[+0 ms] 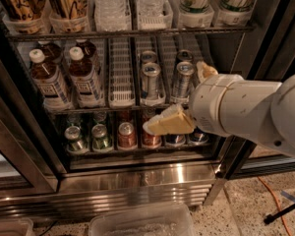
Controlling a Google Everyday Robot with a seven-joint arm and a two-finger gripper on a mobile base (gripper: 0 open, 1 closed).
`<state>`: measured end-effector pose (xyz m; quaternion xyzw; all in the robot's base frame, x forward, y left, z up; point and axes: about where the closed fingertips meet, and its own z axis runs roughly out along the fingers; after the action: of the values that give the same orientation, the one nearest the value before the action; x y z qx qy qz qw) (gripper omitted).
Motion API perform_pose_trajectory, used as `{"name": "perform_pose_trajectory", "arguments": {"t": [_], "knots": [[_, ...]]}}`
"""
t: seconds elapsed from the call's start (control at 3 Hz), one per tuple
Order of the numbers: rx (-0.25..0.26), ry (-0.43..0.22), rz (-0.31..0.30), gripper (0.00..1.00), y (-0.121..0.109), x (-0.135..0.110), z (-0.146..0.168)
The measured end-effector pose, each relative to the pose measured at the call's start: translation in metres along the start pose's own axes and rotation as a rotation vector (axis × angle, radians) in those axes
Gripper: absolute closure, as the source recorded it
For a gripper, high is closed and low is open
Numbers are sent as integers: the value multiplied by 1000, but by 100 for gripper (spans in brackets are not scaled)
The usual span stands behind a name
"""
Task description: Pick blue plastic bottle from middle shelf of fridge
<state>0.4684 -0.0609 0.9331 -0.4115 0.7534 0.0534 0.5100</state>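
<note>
On the middle shelf [121,73], far left, a brown plastic bottle [46,80] stands upright, a twin [83,75] just beside it. Further right sit silver cans [151,80]. Your hand [168,122] hangs before the lower cans [127,134], wide open.

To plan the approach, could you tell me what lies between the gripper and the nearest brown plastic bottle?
In the camera view, only an empty white lane tray lies between the gripper, below the silver cans, and that brown plastic bottle.
</note>
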Motion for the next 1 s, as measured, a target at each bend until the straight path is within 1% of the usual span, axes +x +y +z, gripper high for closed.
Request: {"name": "perform_pose_trajectory", "arguments": {"t": [0.33,0.67,1.0], "knots": [[93,-95,14,0,-29,-4,18],[139,-227,99,0,-61,18,32],[139,-227,99,0,-61,18,32]]}}
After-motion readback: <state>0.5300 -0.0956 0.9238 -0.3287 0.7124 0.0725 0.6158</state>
